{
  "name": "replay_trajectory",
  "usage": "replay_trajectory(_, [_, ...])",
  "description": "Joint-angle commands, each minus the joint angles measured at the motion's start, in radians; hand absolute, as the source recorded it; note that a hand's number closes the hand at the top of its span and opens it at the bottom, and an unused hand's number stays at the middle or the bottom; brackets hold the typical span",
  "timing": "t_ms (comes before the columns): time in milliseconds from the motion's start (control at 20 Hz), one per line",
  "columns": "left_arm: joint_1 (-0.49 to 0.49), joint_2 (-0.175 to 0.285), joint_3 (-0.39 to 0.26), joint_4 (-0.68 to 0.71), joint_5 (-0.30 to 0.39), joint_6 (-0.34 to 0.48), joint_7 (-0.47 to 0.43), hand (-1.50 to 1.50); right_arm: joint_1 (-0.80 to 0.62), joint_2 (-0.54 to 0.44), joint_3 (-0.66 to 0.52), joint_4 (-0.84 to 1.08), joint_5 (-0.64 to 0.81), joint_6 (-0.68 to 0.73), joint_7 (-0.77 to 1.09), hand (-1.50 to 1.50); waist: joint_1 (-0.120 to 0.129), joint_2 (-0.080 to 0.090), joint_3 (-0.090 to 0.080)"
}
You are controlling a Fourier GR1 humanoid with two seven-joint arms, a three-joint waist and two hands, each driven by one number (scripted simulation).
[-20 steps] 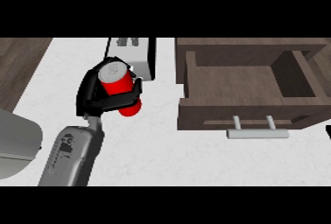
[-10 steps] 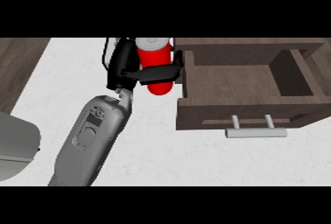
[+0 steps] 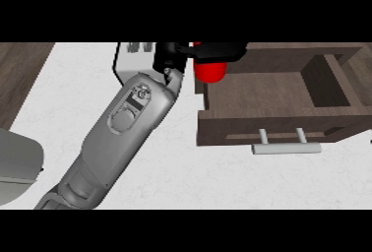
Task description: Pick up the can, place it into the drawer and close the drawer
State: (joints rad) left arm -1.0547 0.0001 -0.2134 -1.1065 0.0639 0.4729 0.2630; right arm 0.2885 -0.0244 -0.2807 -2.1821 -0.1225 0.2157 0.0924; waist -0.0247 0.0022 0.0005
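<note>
The first step looks done. The can (image 3: 211, 72) is off the surface (image 3: 189, 172) and in the left hand (image 3: 174, 59), whose black fingers curl round its upper part, so only the red lower body shows beneath them. The placing appears to be in progress and not finished. The can hangs at about 12 o'clock in the view, over the left rear corner of the drawer (image 3: 269, 123), roughly above its left wall rather than plainly over the open compartment. I cannot tell how high it sits above the rim.

From the palm, the can lies toward 4 o'clock, touching the fingers that close over it. The grey forearm (image 3: 127, 123) runs down from the hand toward 7 o'clock.

Still to do, judging by this view: carry the can toward 3 o'clock until it is over the drawer's floor, lower it, let go, then push the front shut. The drawer stands pulled fully out, and its pale bar handle (image 3: 287, 147) at 5 o'clock is untouched.

A white appliance (image 3: 134, 54) stands just beside the hand at 9 o'clock, so the hand has little room on that side. The right hand does not show.
</note>
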Motion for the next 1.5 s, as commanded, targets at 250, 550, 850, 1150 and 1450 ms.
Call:
replay_trajectory(250, [-0.273,0.0,-0.001,0.285,0.098,0.053,-0.018,1.5,-0.035,0.023,0.049,-0.029,0.048,-0.04,0.049,-1.5,-0.009,0.004,0.0])
replay_trajectory(550, [-0.348,0.0,-0.052,0.434,0.182,0.078,-0.091,1.5,0.023,0.015,-0.001,-0.003,-0.007,0.027,-0.034,-1.5,-0.035,0.008,0.001])
replay_trajectory(850, [-0.364,0.0,-0.128,0.54,0.257,0.101,-0.162,1.5,-0.047,-0.015,0.011,-0.021,-0.004,0.01,0.055,-1.5,-0.043,0.012,0.001])
replay_trajectory(1150, [-0.471,0.0,-0.187,0.599,0.337,0.122,-0.107,1.5,-0.054,-0.023,-0.001,-0.008,-0.016,0.016,0.054,-1.5,-0.055,0.01,0.002])
replay_trajectory(1450, [-0.432,0.0,-0.238,0.678,0.376,0.144,-0.218,1.5,-0.149,-0.01,0.033,0.04,0.031,-0.023,0.047,-1.5,-0.065,0.022,0.002])
